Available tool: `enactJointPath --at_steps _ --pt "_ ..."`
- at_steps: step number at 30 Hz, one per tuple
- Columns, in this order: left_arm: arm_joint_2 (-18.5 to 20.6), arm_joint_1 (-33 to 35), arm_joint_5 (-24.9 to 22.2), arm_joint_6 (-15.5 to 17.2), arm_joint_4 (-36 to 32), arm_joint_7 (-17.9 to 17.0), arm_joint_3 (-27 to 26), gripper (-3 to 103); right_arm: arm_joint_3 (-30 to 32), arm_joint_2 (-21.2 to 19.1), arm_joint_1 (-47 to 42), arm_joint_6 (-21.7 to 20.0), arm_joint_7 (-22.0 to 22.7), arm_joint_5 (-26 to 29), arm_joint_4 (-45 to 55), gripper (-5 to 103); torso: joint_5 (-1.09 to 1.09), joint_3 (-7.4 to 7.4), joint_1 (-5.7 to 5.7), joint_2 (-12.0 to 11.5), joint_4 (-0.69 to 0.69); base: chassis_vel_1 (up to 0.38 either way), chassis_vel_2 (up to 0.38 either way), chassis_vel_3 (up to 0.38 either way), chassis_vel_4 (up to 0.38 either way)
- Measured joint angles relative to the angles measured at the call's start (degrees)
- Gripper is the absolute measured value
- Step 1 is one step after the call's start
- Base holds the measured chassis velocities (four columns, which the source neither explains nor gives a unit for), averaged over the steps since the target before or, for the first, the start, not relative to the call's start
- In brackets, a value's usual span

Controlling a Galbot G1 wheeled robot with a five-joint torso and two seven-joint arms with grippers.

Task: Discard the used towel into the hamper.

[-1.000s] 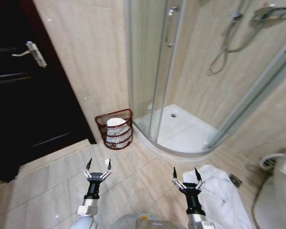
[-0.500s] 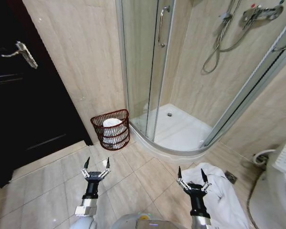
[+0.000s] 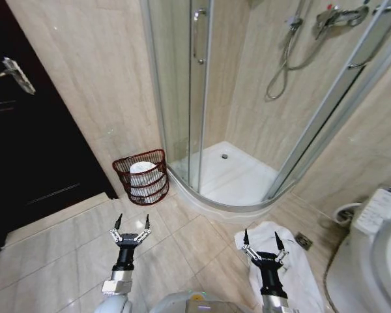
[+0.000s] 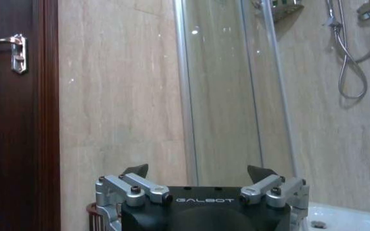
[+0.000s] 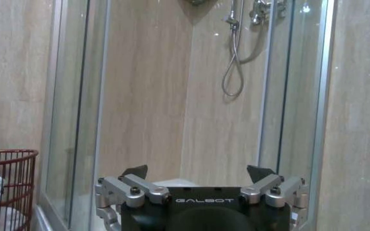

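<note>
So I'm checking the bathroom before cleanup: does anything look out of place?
Yes. A white towel lies crumpled on the floor tiles by the toilet, under the open right gripper, not in the hamper by the shower.

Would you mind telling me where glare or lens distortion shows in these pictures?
Head view: wide-angle bending bows the curved glass shower enclosure and slants the walls. Left wrist view: small bright glints on the glass panel. Right wrist view: similar specular spots near the chrome shower hose.

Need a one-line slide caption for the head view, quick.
Both open grippers, left and right, above tiled floor; towel under right, hamper beside shower.
</note>
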Motion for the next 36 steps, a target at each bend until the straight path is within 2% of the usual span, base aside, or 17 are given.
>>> enactJointPath --at_steps 20,23,36 --pt "-0.31 -0.29 1.45 0.39 -0.36 0.18 0.14 100 -0.91 0.13 0.11 -0.25 1.71 0.68 0.21 100 0.00 0.00 0.00 0.00 0.00 -0.045 -0.038 0.045 0.044" --pt "-0.46 -0.30 1.74 0.78 -0.65 0.18 0.25 100 -1.58 -0.08 -0.01 -1.79 2.64 2.68 0.88 100 -0.01 0.00 0.00 0.00 0.01 -0.027 -0.036 -0.058 -0.041" --pt "-0.83 -0.77 2.24 1.21 -0.88 0.31 0.62 100 -0.44 -0.48 0.34 -2.19 4.35 3.44 0.05 100 0.00 0.00 0.00 0.00 0.00 -0.076 -0.080 -0.081 -0.082"
